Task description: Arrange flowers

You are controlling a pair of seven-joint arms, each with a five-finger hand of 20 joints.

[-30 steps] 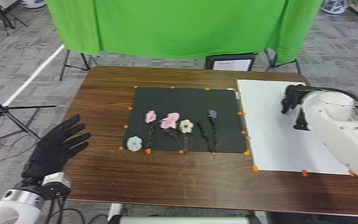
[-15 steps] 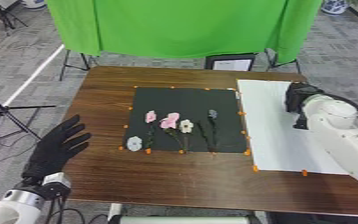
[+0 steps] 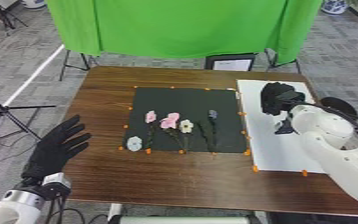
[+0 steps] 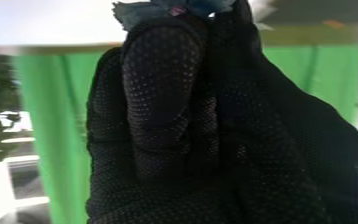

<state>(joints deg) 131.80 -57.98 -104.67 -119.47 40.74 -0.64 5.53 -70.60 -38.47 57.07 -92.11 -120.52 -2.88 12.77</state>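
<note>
A green cloth [image 3: 184,30] is hung at the far side. A blue and white pot [image 3: 335,6] is seen far right. At the left, a black stand [image 3: 5,108] is set on the floor [image 3: 33,65].

A brown wooden table [image 3: 149,182] carries a black sheet [image 3: 168,98] around its middle, with small orange tabs [image 3: 149,151] spaced along the sheet's edges. Just beside it, to the right, lies a longer white sheet [image 3: 278,156] that reaches closer to both the far and near edges of the tabletop. More orange pieces [image 3: 255,169] sit along this sheet's near edge.
</note>
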